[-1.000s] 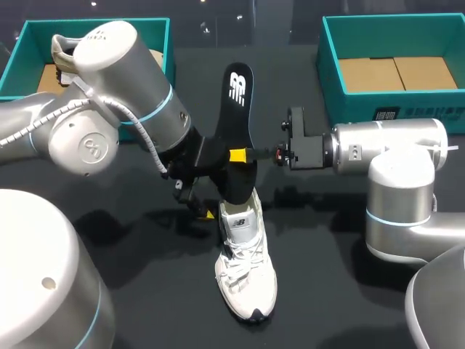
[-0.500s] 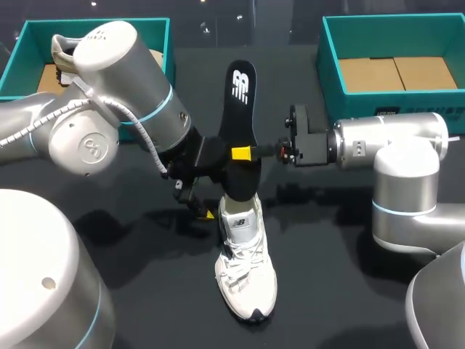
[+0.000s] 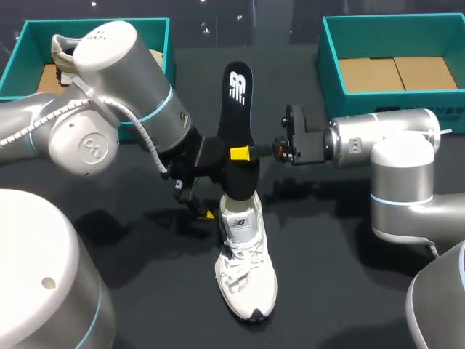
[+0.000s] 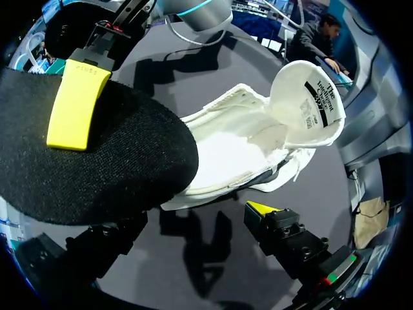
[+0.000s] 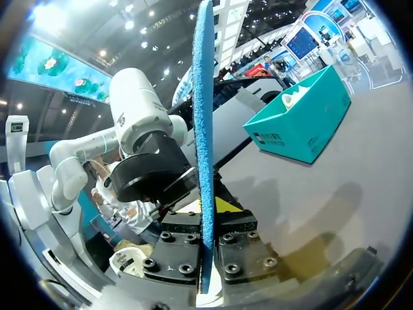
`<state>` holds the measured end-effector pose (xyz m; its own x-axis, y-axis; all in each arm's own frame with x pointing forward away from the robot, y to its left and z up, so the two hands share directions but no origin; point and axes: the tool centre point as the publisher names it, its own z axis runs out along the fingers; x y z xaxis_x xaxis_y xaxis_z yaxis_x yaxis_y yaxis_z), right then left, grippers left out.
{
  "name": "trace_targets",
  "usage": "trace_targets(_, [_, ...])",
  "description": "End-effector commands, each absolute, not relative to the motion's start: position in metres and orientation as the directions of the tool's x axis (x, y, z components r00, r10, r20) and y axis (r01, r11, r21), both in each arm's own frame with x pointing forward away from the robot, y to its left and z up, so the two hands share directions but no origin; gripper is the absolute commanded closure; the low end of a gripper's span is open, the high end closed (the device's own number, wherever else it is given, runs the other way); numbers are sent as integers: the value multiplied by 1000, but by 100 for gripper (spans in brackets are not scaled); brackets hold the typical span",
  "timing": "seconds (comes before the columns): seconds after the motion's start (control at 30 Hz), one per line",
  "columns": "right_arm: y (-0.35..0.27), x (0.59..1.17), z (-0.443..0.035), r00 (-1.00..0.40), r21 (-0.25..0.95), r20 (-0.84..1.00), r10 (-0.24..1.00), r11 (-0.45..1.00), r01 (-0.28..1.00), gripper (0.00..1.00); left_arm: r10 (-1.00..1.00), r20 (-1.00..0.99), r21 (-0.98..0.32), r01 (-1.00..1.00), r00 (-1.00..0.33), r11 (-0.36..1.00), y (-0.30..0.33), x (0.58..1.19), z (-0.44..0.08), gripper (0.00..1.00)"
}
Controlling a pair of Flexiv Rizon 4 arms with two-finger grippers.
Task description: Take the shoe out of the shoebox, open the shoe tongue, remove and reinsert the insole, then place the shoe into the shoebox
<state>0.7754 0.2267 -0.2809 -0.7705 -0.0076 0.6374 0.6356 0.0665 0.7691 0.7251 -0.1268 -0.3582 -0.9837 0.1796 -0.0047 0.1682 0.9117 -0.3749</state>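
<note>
Insole [image 3: 237, 109] leftward, tight in right end effector [image 5: 205, 226]; left end effector [image 3: 194, 201] wide beside shoe [image 3: 245, 269].

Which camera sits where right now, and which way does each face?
Head view: above and behind, looking down on the table; left arm and right arm show.
Left wrist view: on the left wrist, facing the shoe; its open left claw shows.
Right wrist view: on the right wrist, looking along the insole's edge; right claw shut on it.
All three share the insole.

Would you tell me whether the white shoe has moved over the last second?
No. The white shoe lies just where it was, at the same spot relative to the right shoebox.
</note>
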Motion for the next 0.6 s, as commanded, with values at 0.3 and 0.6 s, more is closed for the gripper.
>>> trace_targets(0.3, [228,770,-292,-756,755,654,-16,61,652,100,179,-7,-373,169,-984,912,-127,724,-359,0])
trace_targets(0.6, [231,763,-296,-751,750,660,-18,56,659,100,179,-7,-373,169,-984,912,-127,724,-359,0])
